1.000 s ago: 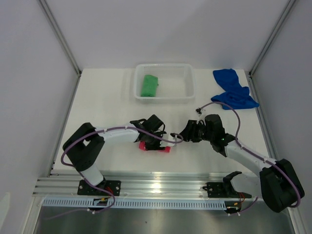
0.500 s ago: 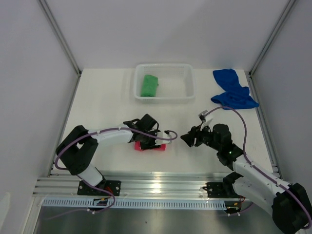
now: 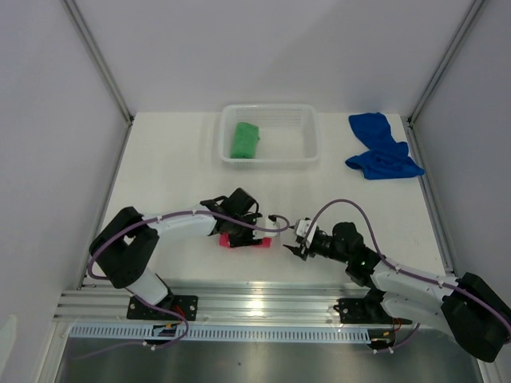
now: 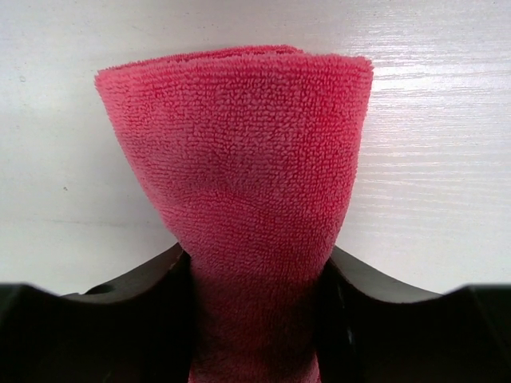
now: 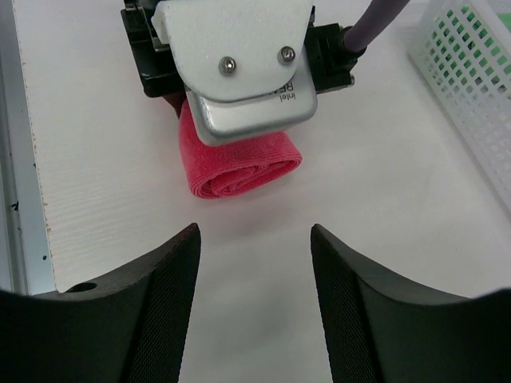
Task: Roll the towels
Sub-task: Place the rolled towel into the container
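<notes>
Towel (image 4: 239,175): pink-red roll lying on the table, layered end at 12 o'clock, pinched narrow toward 6.
Left gripper (image 4: 254,275): clamped on the towel's middle.
Fingers (image 4: 136,319): black, at 7 and 5 o'clock.
Table (image 4: 431,159): white.

pink-red towel (image 4: 239,175) plain; green towel (image 3: 244,140) plain; blue towel (image 3: 382,153) plain royal; basket (image 3: 270,163) white, slotted; table (image 3: 176,179) white.

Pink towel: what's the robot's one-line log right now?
left jaws: gripping pink-red rolled microfibre towel | right jaws: open, empty | green microfibre towel: in white slotted plastic basket | royal blue towel: unrolled
</notes>
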Robot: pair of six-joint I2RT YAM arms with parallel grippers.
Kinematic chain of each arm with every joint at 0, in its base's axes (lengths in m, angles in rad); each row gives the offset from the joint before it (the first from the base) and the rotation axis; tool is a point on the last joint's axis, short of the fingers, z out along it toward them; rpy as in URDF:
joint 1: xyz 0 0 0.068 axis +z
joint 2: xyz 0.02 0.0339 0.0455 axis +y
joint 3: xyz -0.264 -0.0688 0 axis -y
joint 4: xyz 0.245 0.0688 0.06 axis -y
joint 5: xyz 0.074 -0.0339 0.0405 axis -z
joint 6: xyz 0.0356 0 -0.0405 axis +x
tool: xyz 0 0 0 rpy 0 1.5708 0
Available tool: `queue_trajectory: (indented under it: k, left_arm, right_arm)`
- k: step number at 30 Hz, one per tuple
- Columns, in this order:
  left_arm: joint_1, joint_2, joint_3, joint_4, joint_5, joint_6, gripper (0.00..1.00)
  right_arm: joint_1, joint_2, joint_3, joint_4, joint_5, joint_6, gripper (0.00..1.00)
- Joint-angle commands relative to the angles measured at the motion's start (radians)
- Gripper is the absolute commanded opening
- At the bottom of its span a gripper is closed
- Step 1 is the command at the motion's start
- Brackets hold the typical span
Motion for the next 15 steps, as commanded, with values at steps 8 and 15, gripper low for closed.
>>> queue_trajectory:
  k: [8, 15]
  left_arm:
    - [0.004, -0.051, -0.019, -0.003, 0.011, 0.025, 0.7]
    - [0.004, -0.081, -0.002, -0.029, 0.015, 0.033, 0.78]
  right_arm:
    - [-0.075, 0.014, 0.032, 0.074, -0.104, 0.14, 0.62]
    - [-0.075, 0.051, 0.081, -0.01, -0.109, 0.147, 0.63]
